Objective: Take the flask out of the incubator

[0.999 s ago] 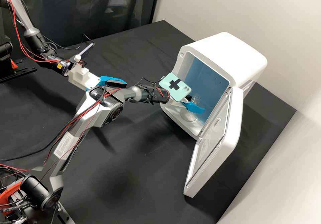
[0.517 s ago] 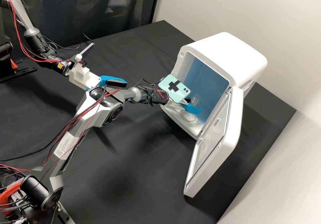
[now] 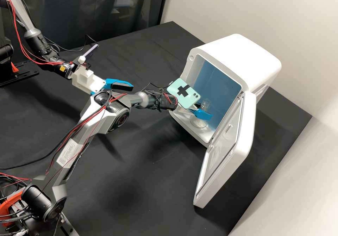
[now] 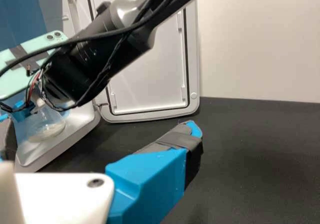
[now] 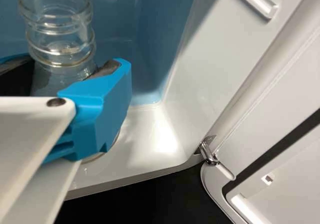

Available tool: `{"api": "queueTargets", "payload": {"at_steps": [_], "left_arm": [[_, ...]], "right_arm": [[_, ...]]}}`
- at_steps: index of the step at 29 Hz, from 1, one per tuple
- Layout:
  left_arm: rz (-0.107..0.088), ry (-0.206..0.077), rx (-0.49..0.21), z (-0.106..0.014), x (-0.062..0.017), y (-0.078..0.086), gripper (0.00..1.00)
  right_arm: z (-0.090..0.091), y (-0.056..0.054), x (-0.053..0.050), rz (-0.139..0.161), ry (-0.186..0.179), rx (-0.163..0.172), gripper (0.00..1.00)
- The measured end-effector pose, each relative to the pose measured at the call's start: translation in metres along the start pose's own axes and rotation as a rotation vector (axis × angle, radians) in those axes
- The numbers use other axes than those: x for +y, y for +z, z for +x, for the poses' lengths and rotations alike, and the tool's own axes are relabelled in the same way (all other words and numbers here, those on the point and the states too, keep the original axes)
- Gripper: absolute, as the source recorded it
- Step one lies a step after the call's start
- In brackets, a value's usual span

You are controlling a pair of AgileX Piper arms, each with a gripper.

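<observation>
Flask (image 5: 57,38) stands upright on incubator (image 3: 246,60) floor by the open door (image 3: 225,148), right gripper (image 3: 203,111) clamped under its neck; lift slightly, withdraw straight, clearing sill and door.

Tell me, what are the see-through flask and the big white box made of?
The flask looks like clear glass, or maybe clear plastic: you can see straight through it, and its ridged neck glints. The box looks like smooth, slightly glossy white plastic with rounded, moulded corners. Its inner wall is matte blue, and I can't tell what that is made of.
</observation>
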Motion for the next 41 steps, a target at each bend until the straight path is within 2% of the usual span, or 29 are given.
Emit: {"api": "queueTargets", "payload": {"at_steps": [3,8,10,14,19,22,24,27,30,32,34,37,39,41], "left_arm": [[0.0,0.0,0.0,0.0,0.0,0.0,1.0],[0.0,0.0,0.0,0.0,0.0,0.0,1.0],[0.0,0.0,0.0,0.0,0.0,0.0,1.0],[0.0,0.0,0.0,0.0,0.0,0.0,1.0],[0.0,0.0,0.0,0.0,0.0,0.0,1.0],[0.0,0.0,0.0,0.0,0.0,0.0,1.0],[0.0,0.0,0.0,0.0,0.0,0.0,1.0],[0.0,-0.002,0.0,0.0,-0.0006,0.0,1.0],[0.0,-0.008,0.002,-0.001,-0.0022,0.0,1.0],[0.0,-0.01,0.002,-0.002,-0.0028,-0.001,1.0],[0.0,-0.014,0.003,-0.002,-0.0039,-0.001,1.0],[0.0,-0.018,0.005,-0.004,-0.0047,-0.002,1.0],[0.001,-0.02,0.011,-0.006,-0.005,-0.004,1.0],[0.001,-0.012,0.011,-0.008,-0.0024,-0.004,1.0]], "right_arm": [[-0.003,0.002,0.0,-0.007,0.002,0.011,0.0],[-0.015,0.008,-0.001,0.005,-0.007,0.03,0.0],[-0.023,0.014,-0.003,0.006,-0.01,0.039,0.0],[-0.039,0.018,-0.001,-0.006,-0.02,0.087,0.0],[-0.062,0.027,0.008,-0.003,0.018,0.138,0.0],[-0.074,0.033,0.011,0.007,0.036,0.161,0.0],[-0.083,0.039,0.011,0.0,0.039,0.181,0.0],[-0.095,0.047,0.008,-0.007,0.02,0.2,0.0],[-0.108,0.058,0.006,-0.021,-0.015,0.222,0.0],[-0.117,0.067,0.005,-0.011,-0.031,0.221,0.0],[-0.124,0.073,0.006,-0.002,-0.031,0.227,0.0],[-0.137,0.084,0.005,-0.003,-0.044,0.24,0.0],[-0.148,0.094,0.001,-0.025,-0.072,0.263,0.0],[-0.156,0.102,-0.002,-0.04,-0.099,0.27,0.0]]}}
